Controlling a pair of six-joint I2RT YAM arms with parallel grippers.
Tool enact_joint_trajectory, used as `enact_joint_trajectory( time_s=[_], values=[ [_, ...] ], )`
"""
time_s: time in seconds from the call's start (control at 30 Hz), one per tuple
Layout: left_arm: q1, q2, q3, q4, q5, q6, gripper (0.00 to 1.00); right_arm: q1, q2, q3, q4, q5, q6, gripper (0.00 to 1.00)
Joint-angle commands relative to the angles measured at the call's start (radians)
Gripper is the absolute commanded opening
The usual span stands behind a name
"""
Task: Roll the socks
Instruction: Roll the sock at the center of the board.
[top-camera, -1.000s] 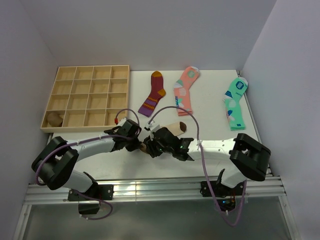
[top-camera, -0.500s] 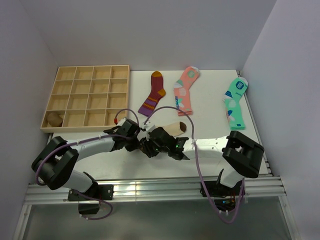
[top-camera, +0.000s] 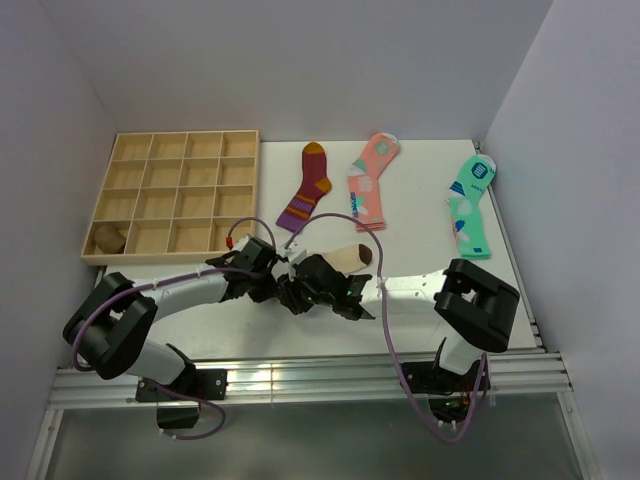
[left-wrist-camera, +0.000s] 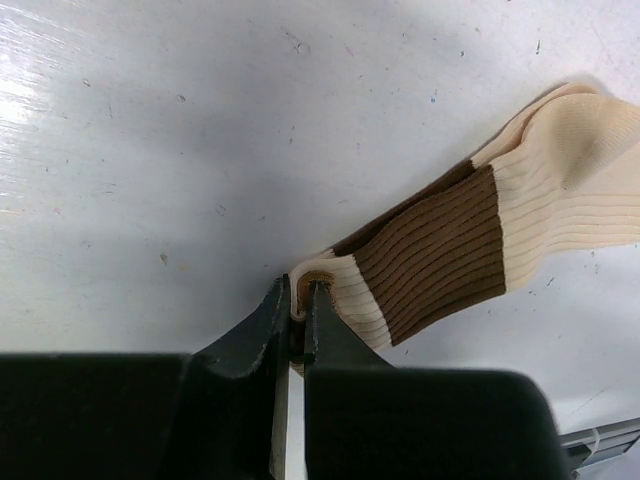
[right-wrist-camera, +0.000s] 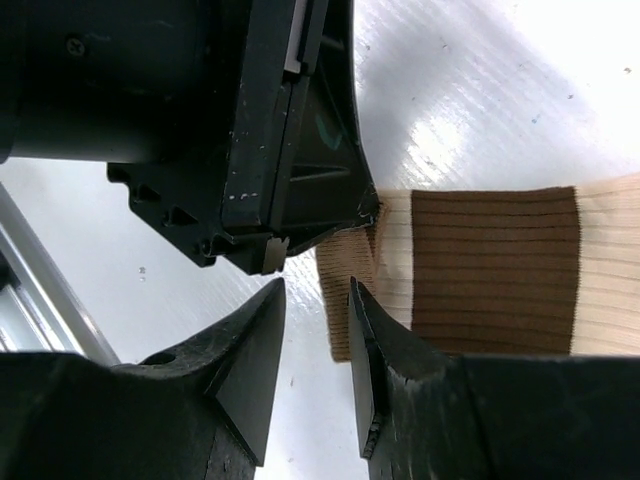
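A beige sock (top-camera: 351, 257) with a dark brown toe and band lies on the white table, toe to the upper right. My left gripper (left-wrist-camera: 297, 300) is shut on the folded edge of its cuff (left-wrist-camera: 330, 290). The brown band (left-wrist-camera: 440, 250) runs just past that pinch. My right gripper (right-wrist-camera: 316, 290) stands open right against the left gripper's fingers (right-wrist-camera: 300, 150). A tan layer at the cuff (right-wrist-camera: 345, 290) lies partly in its gap, beside the right finger. In the top view both grippers meet at the cuff end (top-camera: 290, 291). The plain brown sock cannot be told apart.
A wooden compartment tray (top-camera: 180, 150) sits at the back left, with a brown bundle (top-camera: 108, 237) in its near left cell. A maroon striped sock (top-camera: 306, 187), a pink sock (top-camera: 368, 180) and a mint-green sock (top-camera: 469, 205) lie along the back. The table's front edge runs in front of the grippers.
My right arm has slid left, bringing its gripper close against the left one at the cuff, and its jaws have narrowed. The left gripper has stayed shut and still.
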Motion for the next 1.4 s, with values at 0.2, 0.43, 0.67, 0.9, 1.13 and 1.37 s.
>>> enact_joint_trajectory(
  time_s=[0.2,0.43,0.67,0.9,1.13,1.37],
  values=[
    [0.013,-0.023,-0.042,0.051,-0.001,-0.043,0.00,0.018,0.032,-0.069,-0.007,-0.021,0.046,0.39],
    [0.022,-0.023,-0.041,0.044,0.004,-0.032,0.00,0.018,0.034,-0.079,-0.006,0.029,0.043,0.40],
    [0.022,-0.021,-0.012,0.010,0.004,-0.021,0.00,0.024,0.052,-0.059,-0.032,0.055,0.032,0.40],
    [0.044,-0.017,0.019,-0.016,0.042,0.001,0.00,0.061,0.109,-0.005,-0.118,0.158,0.035,0.41],
    [0.085,-0.017,0.044,-0.053,0.059,0.049,0.00,0.079,0.154,0.038,-0.190,0.275,0.061,0.41],
    [0.091,-0.011,0.030,-0.032,0.085,0.066,0.00,0.079,0.223,0.093,-0.253,0.275,0.069,0.07]
  ],
)
